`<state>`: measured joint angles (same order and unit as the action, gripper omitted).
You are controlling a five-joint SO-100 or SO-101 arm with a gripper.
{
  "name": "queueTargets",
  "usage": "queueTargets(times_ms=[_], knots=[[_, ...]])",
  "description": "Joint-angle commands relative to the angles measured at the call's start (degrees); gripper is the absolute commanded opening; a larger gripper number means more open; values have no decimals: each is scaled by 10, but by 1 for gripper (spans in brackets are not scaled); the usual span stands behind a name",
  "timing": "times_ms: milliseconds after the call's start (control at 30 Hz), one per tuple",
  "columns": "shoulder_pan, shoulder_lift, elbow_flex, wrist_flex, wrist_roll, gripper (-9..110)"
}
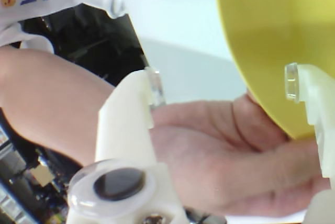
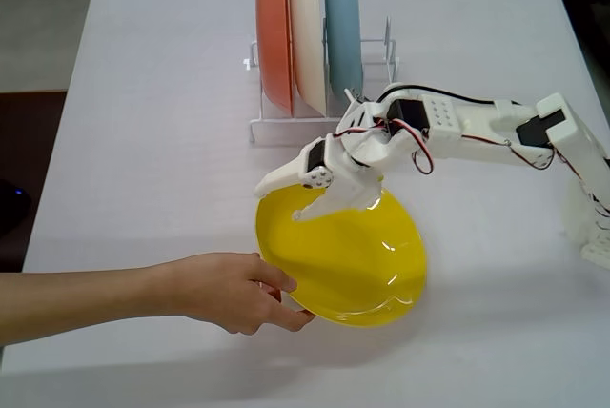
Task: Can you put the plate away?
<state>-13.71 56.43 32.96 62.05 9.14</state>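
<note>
The bright yellow plate point(image 2: 353, 255) is held at its near-left rim by a person's hand point(image 2: 238, 294), slightly tilted above the white table. My gripper point(image 2: 281, 200) hovers at the plate's far-left rim with its jaws open. In the wrist view the plate point(image 1: 267, 30) fills the upper right, its edge close beside the right finger point(image 1: 314, 109), while the left finger point(image 1: 131, 114) stands well apart. The gripper point(image 1: 222, 82) grips nothing, and the hand point(image 1: 230, 156) shows below and between the fingers.
A white wire rack point(image 2: 319, 127) stands behind the gripper, holding an orange plate point(image 2: 274, 27), a cream plate point(image 2: 307, 22) and a light blue plate point(image 2: 343, 22) upright. Empty slots lie to their right. The person's forearm point(image 2: 86, 298) reaches in from the left.
</note>
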Motion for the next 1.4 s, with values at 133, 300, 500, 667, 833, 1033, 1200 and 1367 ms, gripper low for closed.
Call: queueTargets(times_ms=[133, 300, 500, 667, 833, 1033, 1200, 1367], knots=[[6, -17, -54, 2, -6, 35], [13, -20, -54, 6, -25, 35], [20, -29, -58, 6, -51, 36], [23, -53, -74, 6, -69, 40], [27, -67, -90, 4, -78, 40], [27, -69, -106, 24, -59, 39], [25, -71, -108, 23, -49, 39], [24, -107, -156, 22, -45, 38]])
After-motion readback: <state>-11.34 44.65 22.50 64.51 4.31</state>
